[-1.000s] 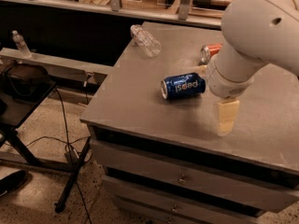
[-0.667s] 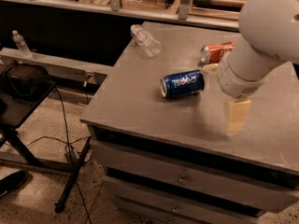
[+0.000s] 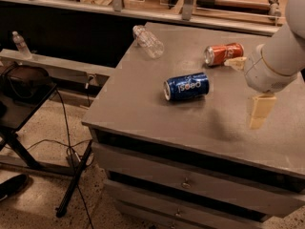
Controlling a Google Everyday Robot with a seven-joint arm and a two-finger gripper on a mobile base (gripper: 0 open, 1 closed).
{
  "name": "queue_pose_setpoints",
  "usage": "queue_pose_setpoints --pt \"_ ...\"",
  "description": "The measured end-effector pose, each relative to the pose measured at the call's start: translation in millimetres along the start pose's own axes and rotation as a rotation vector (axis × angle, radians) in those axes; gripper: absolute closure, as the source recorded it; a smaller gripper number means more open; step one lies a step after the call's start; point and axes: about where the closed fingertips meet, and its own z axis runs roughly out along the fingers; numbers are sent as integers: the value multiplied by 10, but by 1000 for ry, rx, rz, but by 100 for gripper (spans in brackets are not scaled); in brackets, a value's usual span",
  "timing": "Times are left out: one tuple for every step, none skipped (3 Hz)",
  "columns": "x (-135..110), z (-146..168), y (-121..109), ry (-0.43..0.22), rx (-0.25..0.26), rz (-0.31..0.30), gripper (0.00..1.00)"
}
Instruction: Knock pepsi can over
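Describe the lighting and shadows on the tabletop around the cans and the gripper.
Camera view: light seems to fall from above. The pepsi can, lying on its side, shows a pale sheen along its upper flank and a narrow shadow beneath. The gripper hangs over the right part of the table, right of that can, with a soft dark patch on the surface to its lower left.

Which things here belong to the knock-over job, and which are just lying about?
Job: pepsi can, on its side on the cabinet top; gripper, hanging right of it, apart.
Lying about: orange-red can, on its side; clear plastic bottle, on its side; small bottle at far left.
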Motion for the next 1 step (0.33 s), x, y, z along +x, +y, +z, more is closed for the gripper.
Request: queue_pose_setpoints --pt "-14 -11 -16 -5 4 0 0"
